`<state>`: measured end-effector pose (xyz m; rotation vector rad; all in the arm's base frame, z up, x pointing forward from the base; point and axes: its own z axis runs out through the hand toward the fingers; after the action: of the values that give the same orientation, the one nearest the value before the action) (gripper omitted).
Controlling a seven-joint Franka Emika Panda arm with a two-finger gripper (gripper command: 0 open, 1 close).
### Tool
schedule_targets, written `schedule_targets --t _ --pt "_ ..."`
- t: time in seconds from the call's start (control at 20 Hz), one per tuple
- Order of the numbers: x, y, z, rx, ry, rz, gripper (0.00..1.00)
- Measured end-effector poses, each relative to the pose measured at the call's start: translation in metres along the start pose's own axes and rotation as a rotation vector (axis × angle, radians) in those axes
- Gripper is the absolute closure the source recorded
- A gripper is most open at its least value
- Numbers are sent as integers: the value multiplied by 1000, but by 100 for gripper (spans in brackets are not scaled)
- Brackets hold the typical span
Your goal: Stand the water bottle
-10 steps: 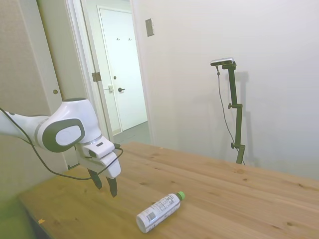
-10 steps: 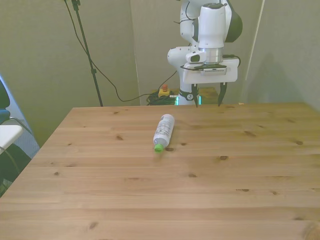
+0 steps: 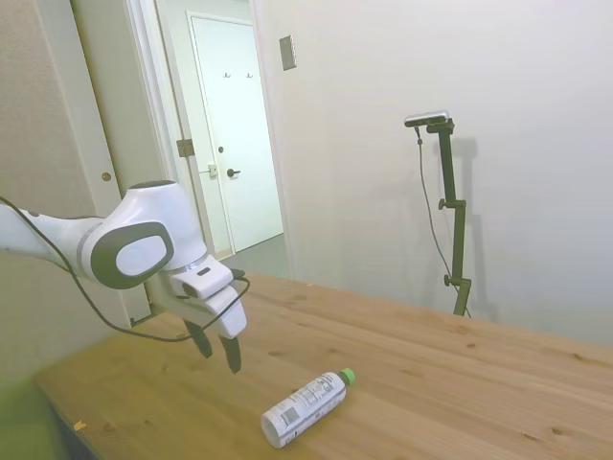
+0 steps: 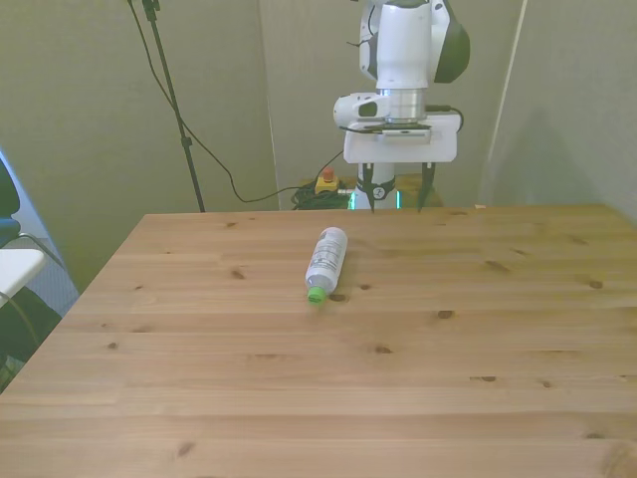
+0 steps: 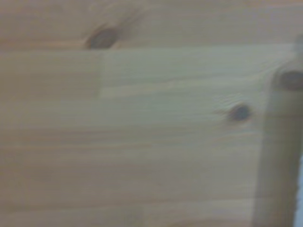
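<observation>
Two-finger gripper [image 4: 396, 197] has shifted toward the front view's left, nearer the small clear plastic green-capped water bottle [image 4: 325, 261]; fingers spread wide, holding nothing, touching nothing.

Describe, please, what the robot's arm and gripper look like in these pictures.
The arm is glossy white with rounded joint housings and a grey oval panel on its side. A black cable trails beneath it. The gripper has a boxy white body and two slim dark fingers.
</observation>
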<state>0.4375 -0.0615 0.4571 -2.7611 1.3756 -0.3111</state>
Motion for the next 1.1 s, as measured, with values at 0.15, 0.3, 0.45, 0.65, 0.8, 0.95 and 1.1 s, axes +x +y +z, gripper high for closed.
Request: schedule_targets --t 0.15,0.3,0.45,0.65,0.8,0.95,1.1 --pt "53 1 1 -8 32 41 0" --pt "97 -9 13 -20 53 63 0" --pt "122 -24 35 -38 66 55 0" --pt "141 -34 64 -66 50 57 0" --pt "145 -36 82 -90 42 52 0" --pt "147 -38 97 -112 44 43 0" --pt "147 -40 112 -129 36 40 0"
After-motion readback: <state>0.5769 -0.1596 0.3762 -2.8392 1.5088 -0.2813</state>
